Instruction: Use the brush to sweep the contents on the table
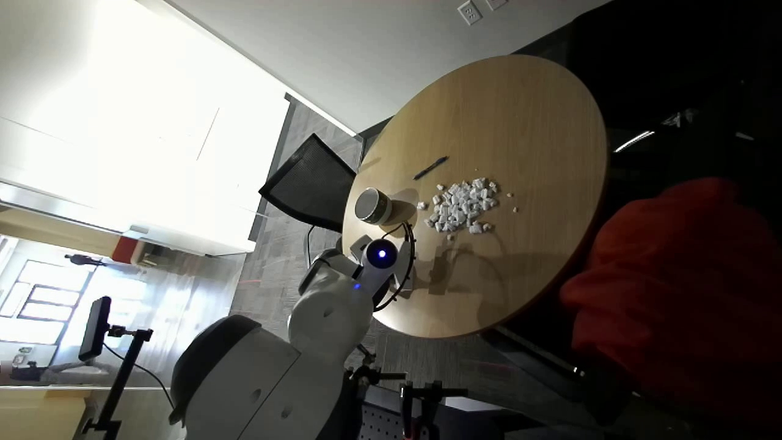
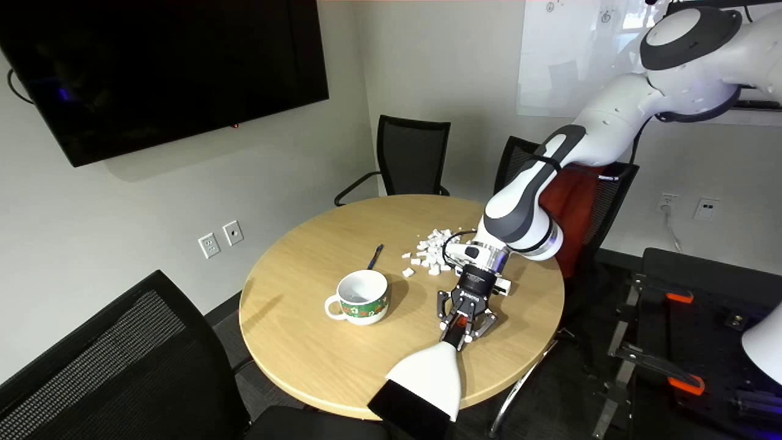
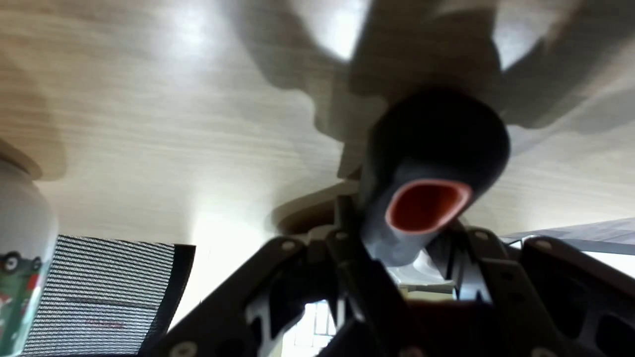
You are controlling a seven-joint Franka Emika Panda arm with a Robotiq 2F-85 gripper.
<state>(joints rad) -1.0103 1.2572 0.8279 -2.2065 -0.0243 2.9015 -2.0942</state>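
- Brush [image 2: 427, 374]: up in the gripper [image 2: 459, 333], its white, fan-shaped head and black bristles pointing away from the heap and across the rim of the round table [image 2: 293, 342] in an exterior view; whether it touches the wood, I can't tell from here.
- Fingers [image 3: 357, 267]: clamped on the brush's black handle [image 3: 441, 134], whose end shows a red-rimmed hole close up in the wrist view.
- White bits [image 1: 462, 205]: a loose heap on the tabletop in both exterior views, with a few crumbs lying around it, well apart from the bristles.
- Mug [image 2: 363, 299]: white with a green patterned band, upright, near the gripper but not touching it.
- Pen [image 2: 375, 256]: slim, dark and bluish, lying flat near the heap and the mug, apart from both.
- Robot arm [image 2: 602, 125]: slants down over the table and hides part of the heap in an exterior view.
- Chairs: a black mesh chair [image 2: 122, 366] by the mug's side, a second chair [image 2: 412, 153] by the far wall, and a third with red cloth [image 2: 571, 214] over it, behind the arm.
- Screen [image 2: 165, 67]: large and dark, on the wall.
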